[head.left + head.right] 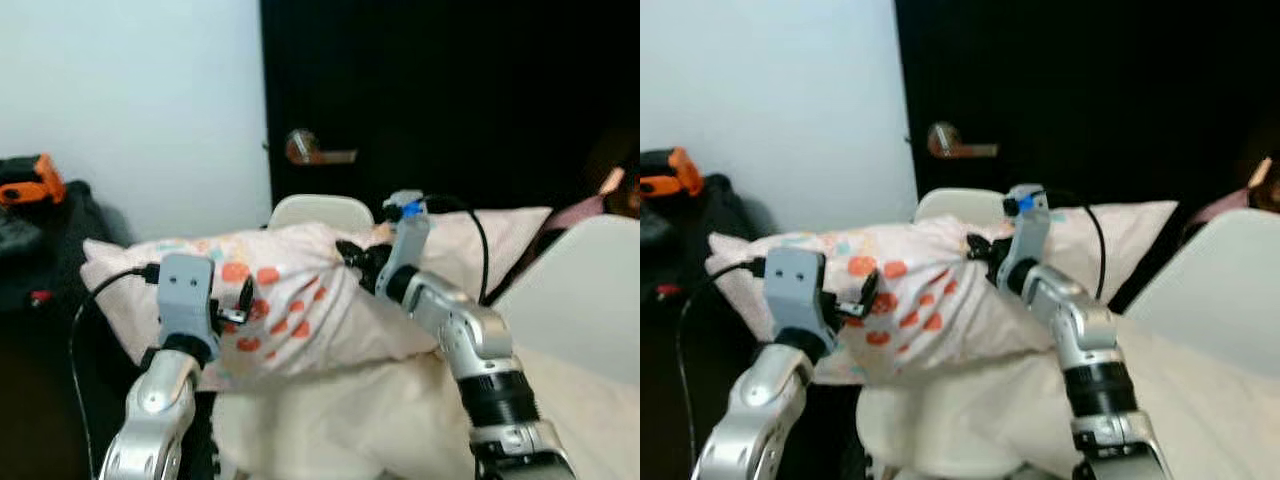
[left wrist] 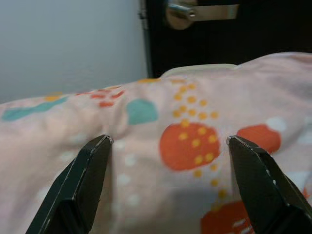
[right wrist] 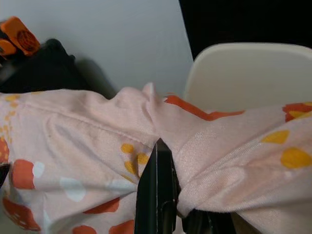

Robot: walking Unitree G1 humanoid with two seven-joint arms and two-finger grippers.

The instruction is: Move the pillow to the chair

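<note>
Jaws on the right gripper (image 1: 350, 254) are squeezed tight on a bunch of the pillow (image 1: 290, 290) cloth near its top edge. You can see the cloth pucker around the black fingers (image 3: 157, 195) in the right wrist view. The left gripper (image 1: 237, 305) has its jaws spread wide, one finger on each side of a big orange spot. They press against the pillow's front but have not closed on it.

The pillow is pink with orange and teal spots. It is held up in the air between the two arms, in front of the white chair (image 1: 320, 210). The top of the chair back peeks out just behind it. The seat shows below the pillow. A dark door with a metal handle (image 1: 315, 150) stands behind the chair.

To do this step well, I think the left jaws should close on a good fold of cloth first, so the pillow does not swing or droop on that side. Then both arms should carry it forward together, keeping it level. It is soft and floppy, so a small pinch could slip. It should go over the seat before anyone lets go, not against the chair back.
</note>
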